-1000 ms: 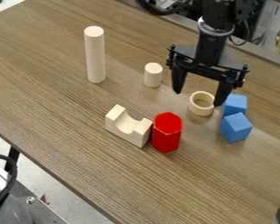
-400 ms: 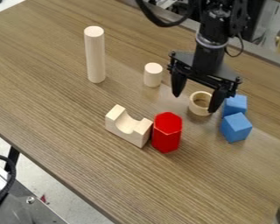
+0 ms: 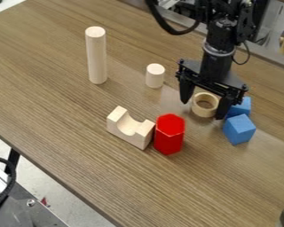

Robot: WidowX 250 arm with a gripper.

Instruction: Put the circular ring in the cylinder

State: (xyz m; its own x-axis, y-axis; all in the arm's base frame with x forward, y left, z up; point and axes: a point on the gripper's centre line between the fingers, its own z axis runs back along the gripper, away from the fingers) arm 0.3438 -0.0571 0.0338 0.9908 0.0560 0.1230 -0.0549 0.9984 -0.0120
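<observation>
My gripper [image 3: 202, 111] hangs open at the right of the work surface, one finger to either side of the wooden ring [image 3: 195, 107]. The ring lies flat on the table, its hole facing up, and the fingers are not closed on it. A tall pale wooden cylinder [image 3: 97, 57] stands upright at the upper left. Between it and the ring, a short pale cylinder [image 3: 155, 76] stands on its end.
Two blue cubes [image 3: 239, 130] sit close by the gripper finger on the right of the view. A red hexagonal block [image 3: 169, 135] stands nearer the camera, beside a wooden block with a curved notch [image 3: 126, 128]. The brown table [image 3: 61, 119] has its front edge at the lower left.
The gripper has come down and slightly toward the camera, and its fingers now stand lower around the ring. The ring and the blocks have kept their places.
</observation>
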